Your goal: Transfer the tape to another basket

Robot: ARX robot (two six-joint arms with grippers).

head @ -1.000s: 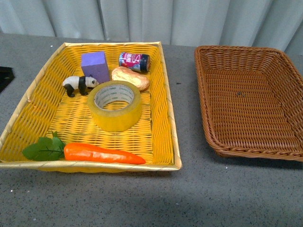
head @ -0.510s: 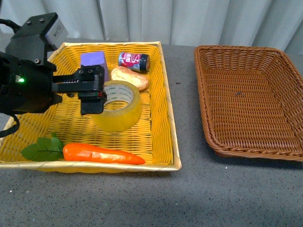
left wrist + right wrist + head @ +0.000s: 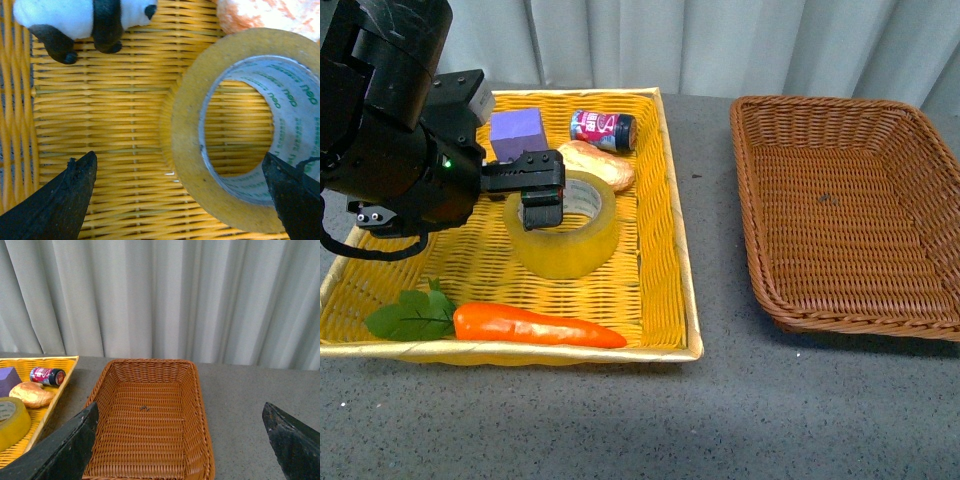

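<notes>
Since half a second ago my arm has pushed further in from the left of the front frame, and my left pincer [image 3: 542, 205] now sits at the left wall of the tape [image 3: 563, 240]. Nearest the camera, low in that frame, a carrot [image 3: 535, 325] lies along the front rim of the yellow basket [image 3: 470, 265]. Just behind it, mid-frame, the tape lies flat on the yellow weave, hole upward. In my left wrist view the pincer [image 3: 182, 197] is spread wide and holds nothing: one tip is over bare weave outside the roll [image 3: 185, 130], the other over its white core, so the wall lies between them. A panda [image 3: 80, 17] stands at that picture's upper left. Farther back in the front frame are a bread roll [image 3: 600, 160], a purple block [image 3: 517, 130] and a can [image 3: 603, 130]. My right pincer [image 3: 182, 440] is also wide apart and empty, looking down on the brown basket [image 3: 145, 435], which holds no tape. I judge nothing is delivered yet: closing, lifting, carrying right and releasing all remain.
</notes>
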